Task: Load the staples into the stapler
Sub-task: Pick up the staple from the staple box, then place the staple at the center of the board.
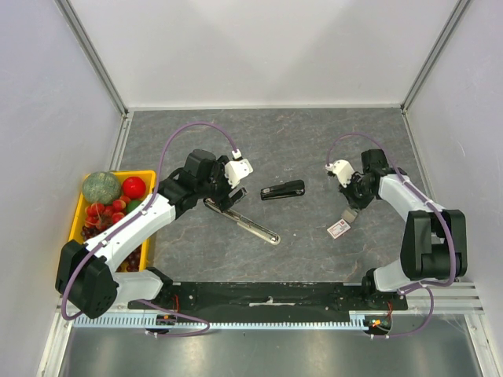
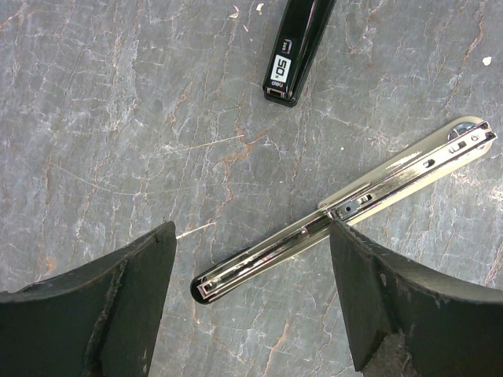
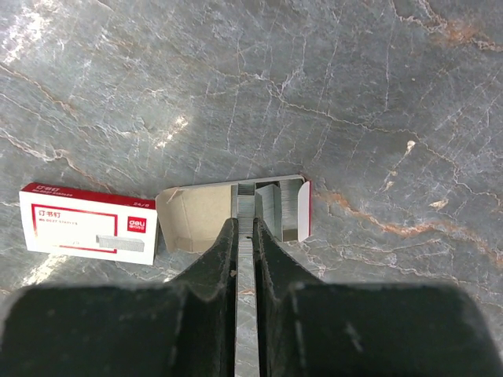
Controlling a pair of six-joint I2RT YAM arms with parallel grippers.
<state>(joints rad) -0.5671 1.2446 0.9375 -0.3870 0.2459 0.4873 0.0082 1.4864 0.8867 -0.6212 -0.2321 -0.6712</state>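
Observation:
The stapler (image 1: 245,223) lies folded open flat on the grey table, its chrome magazine (image 2: 369,198) facing up. My left gripper (image 2: 251,236) hangs open well above its black end, one finger on each side, touching nothing. The staples box is in two parts: a white and red sleeve (image 3: 86,224) and an open tray (image 3: 192,216) with grey staple strips (image 3: 289,206). My right gripper (image 3: 245,229) reaches into the tray and is shut on one grey strip (image 3: 246,203). From above, the box (image 1: 339,228) sits under the right gripper (image 1: 350,214).
A second, closed black stapler (image 1: 283,191) with a "50" label (image 2: 280,69) lies between the arms, beyond the open one. A yellow bin (image 1: 78,206) of fruit and vegetables stands at the left edge. White walls enclose the table on three sides.

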